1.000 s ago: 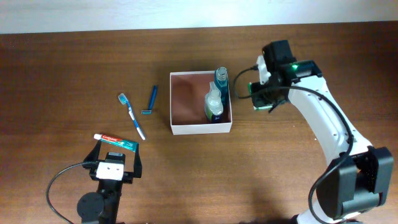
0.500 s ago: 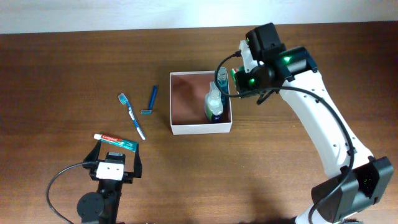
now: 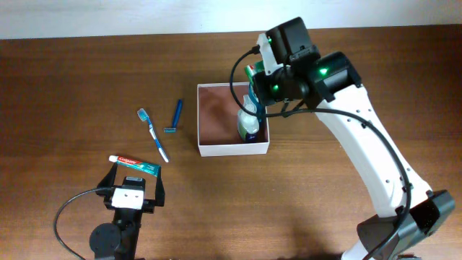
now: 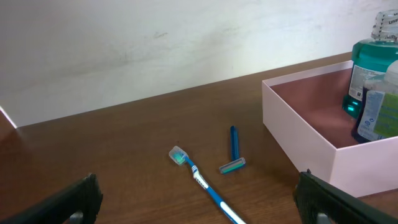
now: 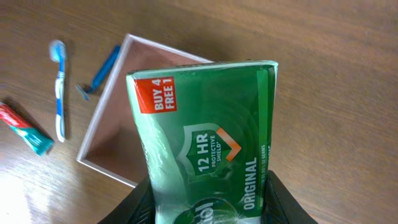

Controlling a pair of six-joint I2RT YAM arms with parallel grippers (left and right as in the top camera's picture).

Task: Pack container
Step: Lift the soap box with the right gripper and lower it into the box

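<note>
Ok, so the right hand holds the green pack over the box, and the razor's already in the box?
No: the razor lies on the table left of the container, as the overhead view shows. The right hand does hold the green pack over it.

The right arm (image 3: pixel 372 155) was built of long white links joined by black housings, with a dark base at the table's (image 3: pixel 72 87) near right corner. Its wrist block was black and boxy, lit by small green lamps, and a thin black cable looped off it and ran along the white forearm. The left arm (image 3: pixel 115 235), at the near left edge, was black with a round joint, a white plate on top and a black cable curving out beside it. The left gripper (image 3: pixel 136 173) had two broad black fingers (image 4: pixel 326 199). The right gripper (image 5: pixel 208 208) had black fingers too.
</note>
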